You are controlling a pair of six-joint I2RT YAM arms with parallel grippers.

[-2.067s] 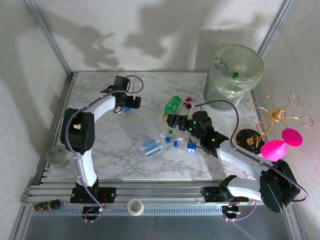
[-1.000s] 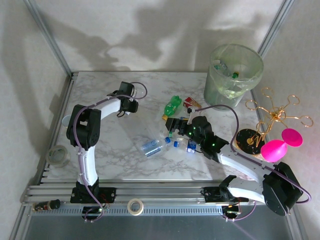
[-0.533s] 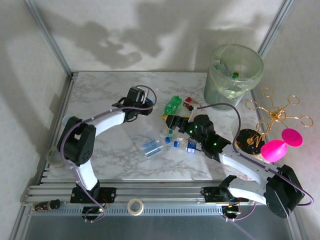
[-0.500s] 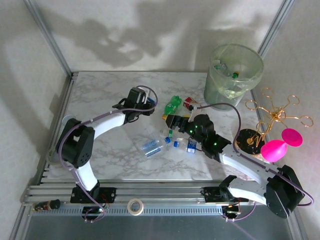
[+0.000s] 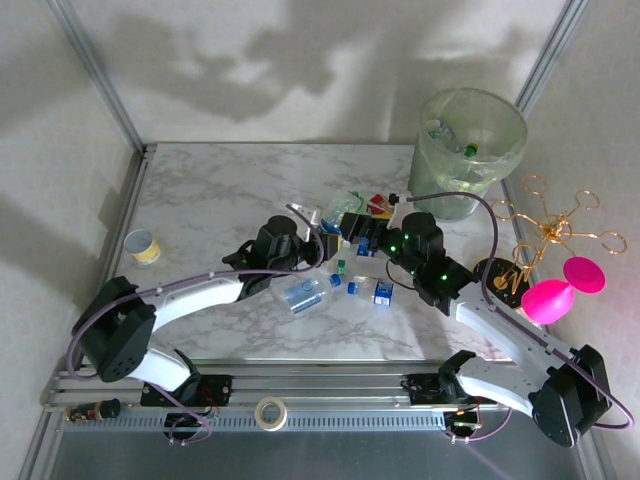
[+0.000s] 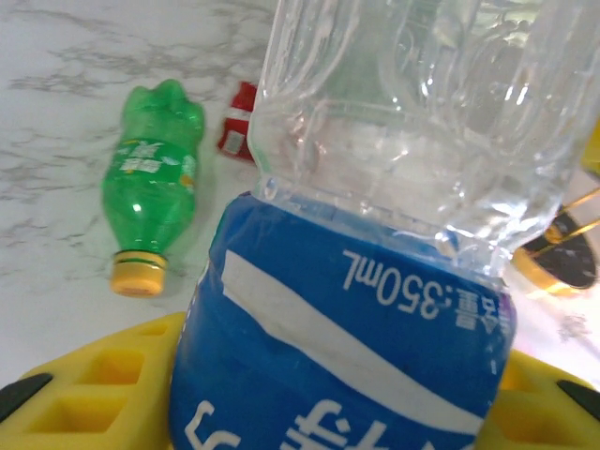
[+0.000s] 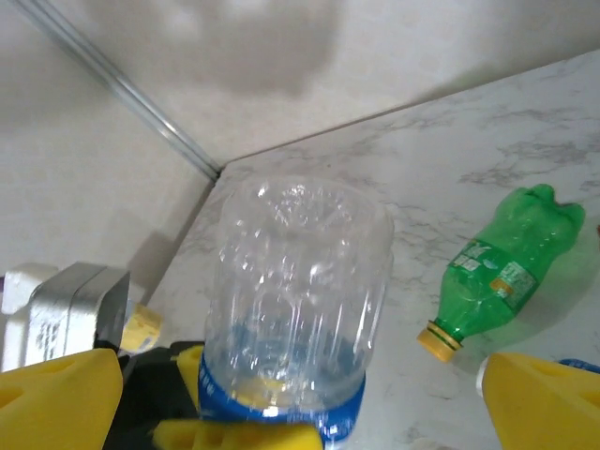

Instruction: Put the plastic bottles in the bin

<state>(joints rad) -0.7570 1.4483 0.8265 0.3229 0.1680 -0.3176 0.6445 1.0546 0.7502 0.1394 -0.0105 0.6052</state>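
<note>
The bottle you were working was one clear bottle point(image 6: 394, 169) point(image 7: 295, 281) with a blue label reading 350mL. You had it clamped at the label end between the yellow fingers of your left gripper point(image 5: 316, 228), over the middle of the marble table point(image 5: 215, 190). Its clear body pointed away from the wrist. Just beyond it, one green bottle point(image 6: 155, 183) point(image 7: 502, 267) with a yellow cap lay on its side on the table. One small red-labelled item point(image 6: 239, 131) point(image 5: 378, 205) sat close beside that; whether it was a bottle was too small to tell. Your right gripper point(image 5: 362, 232) faced the held bottle from the other side, its two yellow fingers spread wide with nothing gripped between them. Nearer your bases, one more clear bottle point(image 5: 305, 292) with a blue label lay flat on the table. Three small blue, white and green pieces sat just right of it, too small to name. The one bin point(image 5: 445, 178), lined with a pale green bag, stood at the far right corner, well apart from the held bottle. At least two bottles showed through its wall, though you could not have counted them exactly. One yellow-banded cup point(image 5: 146, 246) stood near the left edge of the table. One tape roll point(image 5: 268, 411) rested on the front rail between the arm bases. Off the right edge of the table stood one gold ring stand point(image 5: 548, 232), with two pink shapes point(image 5: 553, 297) below it.
</note>
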